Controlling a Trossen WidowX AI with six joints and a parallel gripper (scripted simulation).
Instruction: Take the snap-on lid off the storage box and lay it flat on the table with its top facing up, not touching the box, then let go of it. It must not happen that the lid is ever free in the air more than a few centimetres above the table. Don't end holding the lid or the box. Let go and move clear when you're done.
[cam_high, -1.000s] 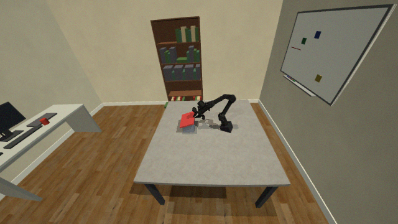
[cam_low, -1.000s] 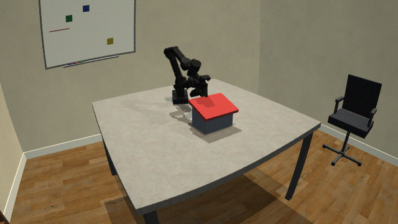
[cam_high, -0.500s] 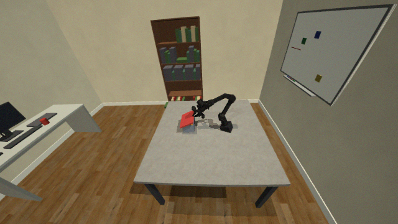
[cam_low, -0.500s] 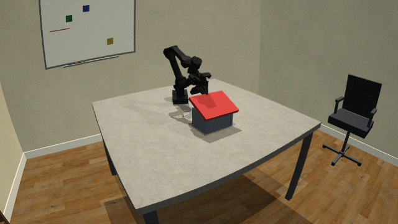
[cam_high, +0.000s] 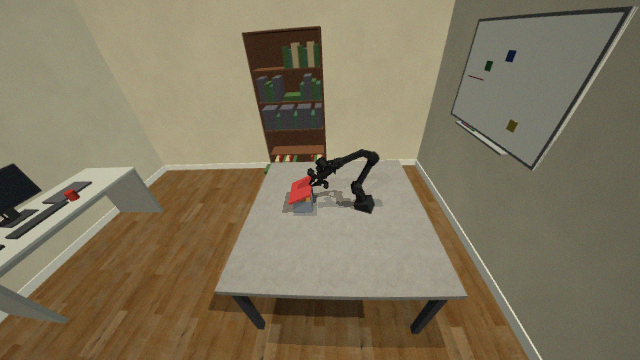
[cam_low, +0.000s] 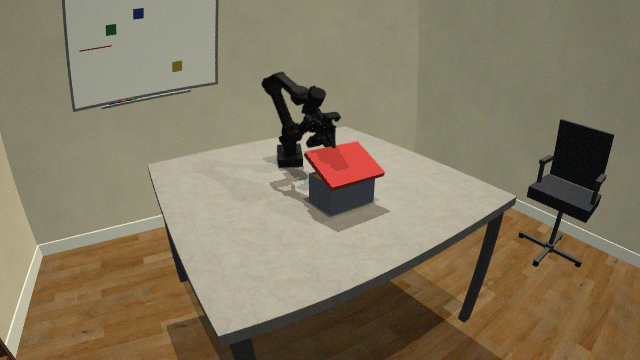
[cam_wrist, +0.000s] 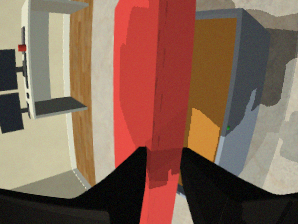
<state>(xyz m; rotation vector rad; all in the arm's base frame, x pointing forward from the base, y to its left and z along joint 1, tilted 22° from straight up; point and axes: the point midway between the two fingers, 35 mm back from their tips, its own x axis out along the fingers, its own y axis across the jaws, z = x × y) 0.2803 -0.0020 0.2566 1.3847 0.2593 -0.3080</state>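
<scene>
The red lid (cam_high: 300, 189) (cam_low: 344, 163) (cam_wrist: 154, 90) is tilted, raised at the arm's side, with its far edge still low over the grey-blue storage box (cam_high: 303, 206) (cam_low: 341, 194) (cam_wrist: 241, 76). My gripper (cam_high: 313, 179) (cam_low: 327, 142) (cam_wrist: 163, 154) is shut on the lid's near edge. In the wrist view the box's orange inside (cam_wrist: 209, 83) shows beside the lid. The box stands on the grey table (cam_high: 340, 250) (cam_low: 260, 240), just left of the arm's base (cam_high: 363, 204) (cam_low: 290, 156).
A white desk (cam_high: 100, 185) with a monitor and a red cup stands to the left of the table. A bookshelf (cam_high: 290, 95) stands at the back wall. A black office chair (cam_low: 570, 185) stands to the right of the table.
</scene>
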